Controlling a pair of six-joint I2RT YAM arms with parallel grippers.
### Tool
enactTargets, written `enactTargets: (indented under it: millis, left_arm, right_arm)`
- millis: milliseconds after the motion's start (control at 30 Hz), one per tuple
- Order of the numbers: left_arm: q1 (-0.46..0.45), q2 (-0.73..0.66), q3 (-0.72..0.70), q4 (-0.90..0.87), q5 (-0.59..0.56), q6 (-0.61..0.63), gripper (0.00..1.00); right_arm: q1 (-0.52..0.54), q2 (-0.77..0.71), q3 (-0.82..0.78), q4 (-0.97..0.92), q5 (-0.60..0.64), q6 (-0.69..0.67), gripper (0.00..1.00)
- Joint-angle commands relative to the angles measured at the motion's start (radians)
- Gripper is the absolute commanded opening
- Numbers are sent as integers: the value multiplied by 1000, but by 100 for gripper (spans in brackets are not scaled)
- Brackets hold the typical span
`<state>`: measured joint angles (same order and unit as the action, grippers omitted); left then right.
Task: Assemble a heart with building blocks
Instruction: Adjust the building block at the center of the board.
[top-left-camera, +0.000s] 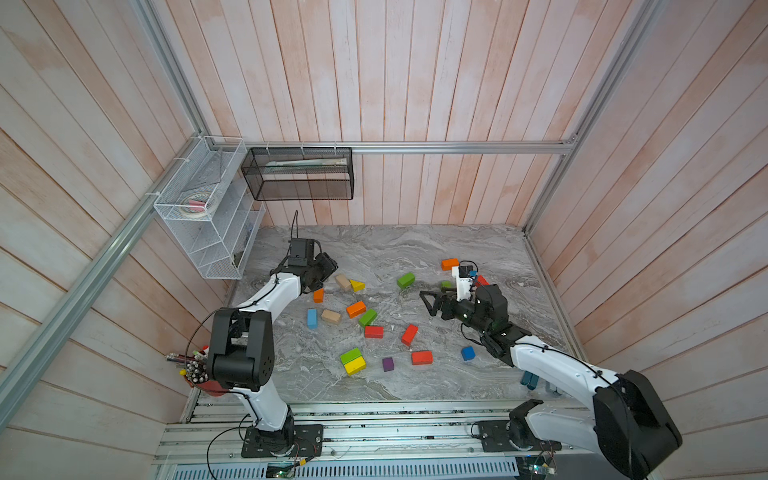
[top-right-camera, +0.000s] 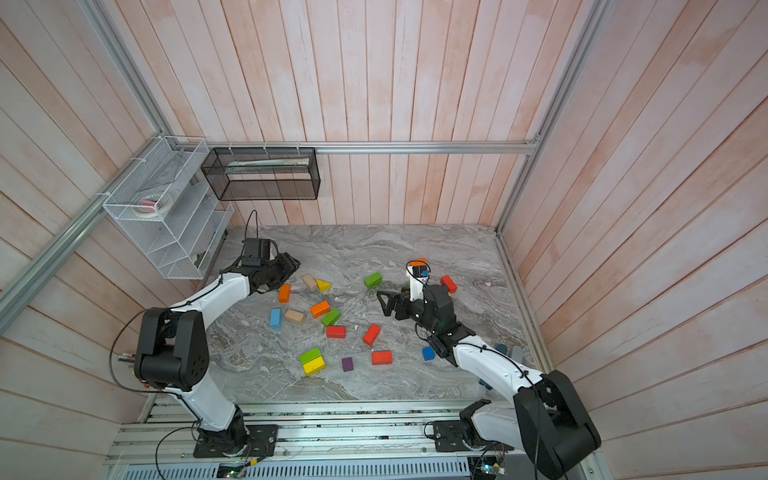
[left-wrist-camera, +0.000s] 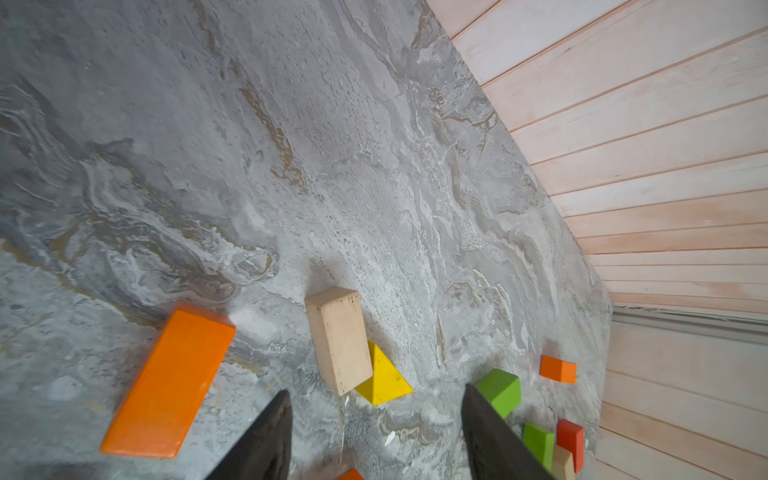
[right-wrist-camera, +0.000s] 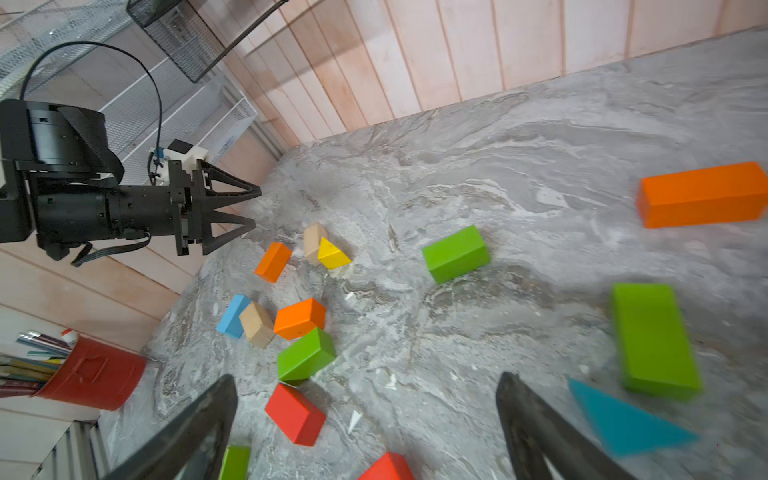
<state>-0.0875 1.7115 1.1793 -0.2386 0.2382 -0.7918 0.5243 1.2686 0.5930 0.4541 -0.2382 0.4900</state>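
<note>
The marbled grey bench (top-left-camera: 415, 249) lay in the lower middle of my screen. A white wire basket (top-left-camera: 199, 208) and a black mesh basket (top-left-camera: 299, 174) hung on the wall behind its left corner.

I had the left gripper (right-wrist-camera: 255, 208) over the far left of the bench. Its fingers were spread and nothing was between them. The right gripper (top-left-camera: 428, 304) hung over the right side, pointed toward the middle. It was also spread wide and empty. A red pot (right-wrist-camera: 95, 374) of pens stood at the near left edge.

The building blocks (top-left-camera: 373, 331) lay loose across the middle of the bench, mostly apart. Just beside the left gripper I saw an orange brick (top-left-camera: 318, 295), and near it a tan brick (top-left-camera: 343, 281) touching a yellow wedge (top-left-camera: 357, 285). A green brick (top-left-camera: 406, 280) lay alone between the two grippers. Toward the front, a green brick (top-left-camera: 351, 356) and a yellow brick (top-left-camera: 355, 366) lay side by side, touching. Nearby were a red brick (top-left-camera: 422, 357), a purple cube (top-left-camera: 388, 364) and a blue cube (top-left-camera: 468, 353). The right wrist view showed a teal wedge (right-wrist-camera: 623, 419) close to that gripper, blurred.
</note>
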Motion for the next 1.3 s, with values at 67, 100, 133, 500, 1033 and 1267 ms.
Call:
enactTargets:
  millis: [67,100,133,500,1033,1267]
  left_arm:
    - [71,-55,-82,64,151,73,66]
    - [75,-63,-83,58,156,88,66]
    - [81,-71,-82,46,164,109,66]
    - [89,-241,-57,-162,189,328,68]
    - [122,-449,-156,-152,215,553,100]
    - [121,-487,-181,-120,211,540,100]
  right_arm:
    - [70,172,115,103,-29,78,96]
    - [81,210,144,106,-31,87,96]
    - [94,246,172,109,-33,96,96]
    - [137,596,428,187,-133,248,96]
    - [203,861,692,106,-140,335,96]
    - [212,931,757,82,-127,367,96]
